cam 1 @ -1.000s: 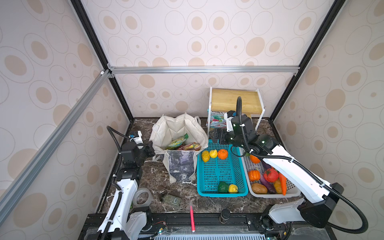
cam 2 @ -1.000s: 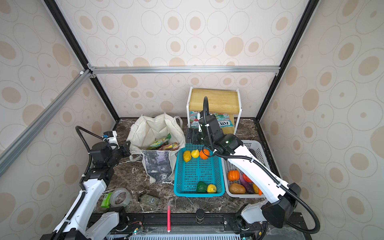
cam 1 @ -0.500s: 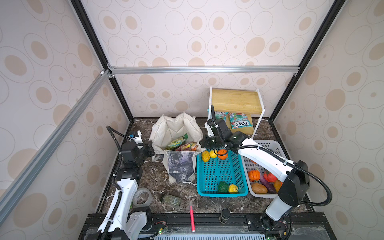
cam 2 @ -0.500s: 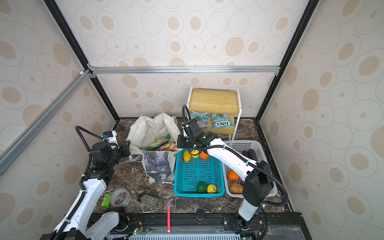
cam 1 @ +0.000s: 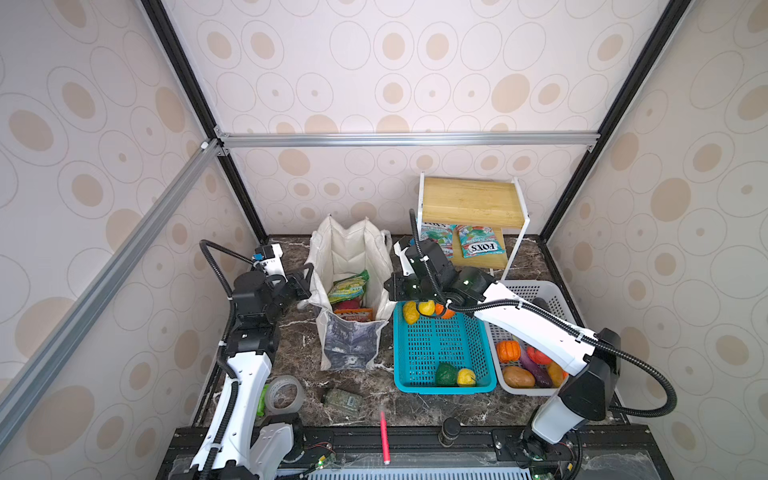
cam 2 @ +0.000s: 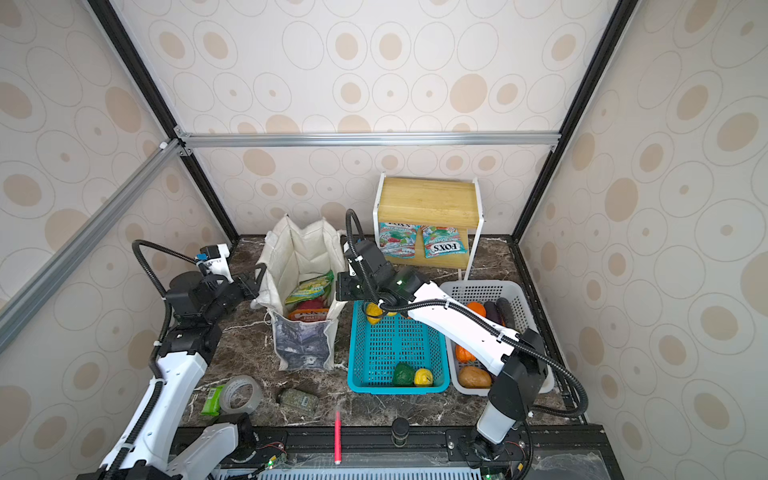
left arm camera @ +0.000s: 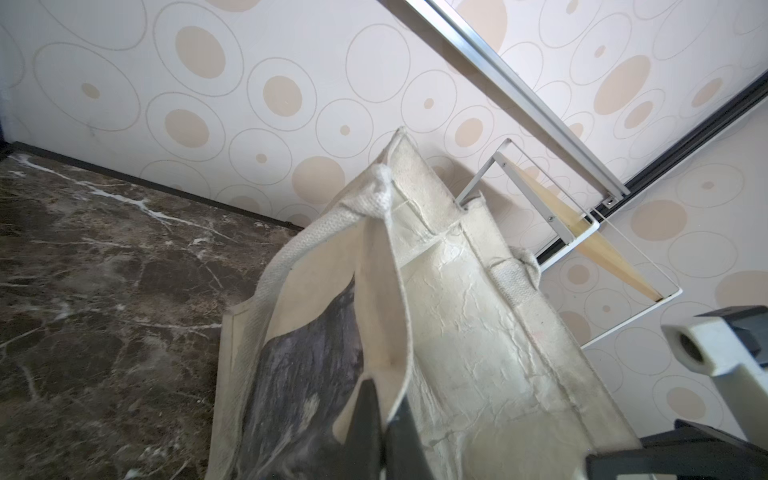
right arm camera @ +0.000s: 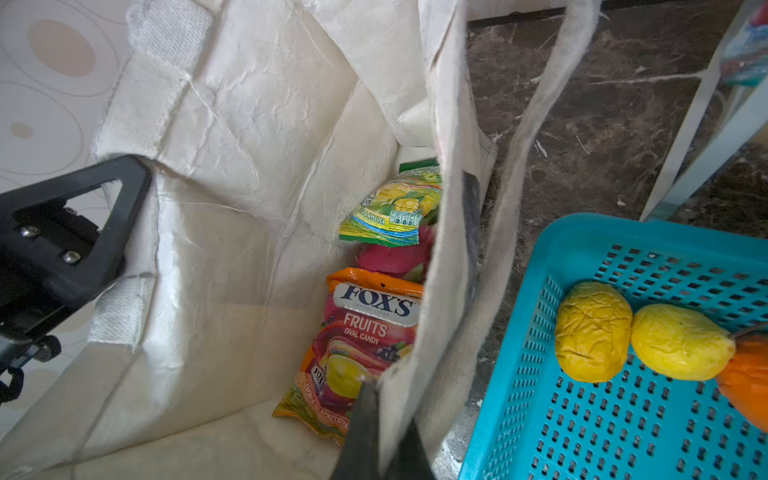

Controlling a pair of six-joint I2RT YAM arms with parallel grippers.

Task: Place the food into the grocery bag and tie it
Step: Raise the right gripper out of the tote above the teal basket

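The off-white grocery bag (cam 1: 351, 257) (cam 2: 303, 257) stands open in both top views. My left gripper (cam 1: 308, 277) (left arm camera: 384, 399) is shut on its left rim (left arm camera: 386, 316). Reaching across, my right gripper (cam 1: 388, 286) (right arm camera: 386, 405) is shut on the bag's right rim (right arm camera: 444, 291). Inside the bag lie a green packet (right arm camera: 395, 208), a pink dragon fruit (right arm camera: 390, 257) and an orange-red packet (right arm camera: 365, 340). Two yellow fruits (right arm camera: 592, 332) (right arm camera: 677, 340) and an orange (right arm camera: 744, 386) sit at the back of the teal basket (cam 1: 444, 389).
A green and a yellow fruit (cam 1: 455, 376) lie at the teal basket's front. The white basket (cam 1: 523, 286) holds a small pumpkin (cam 1: 508, 351) and other produce. A wooden-topped rack (cam 1: 469, 201) holds two packets (cam 1: 478, 245). Tape roll (cam 1: 284, 392), small jar (cam 1: 343, 401) and red pen (cam 1: 384, 436) lie in front.
My right arm swung left from above the baskets to the bag's right rim, and its jaws closed on the cloth. The left arm kept its hold and rose a little.
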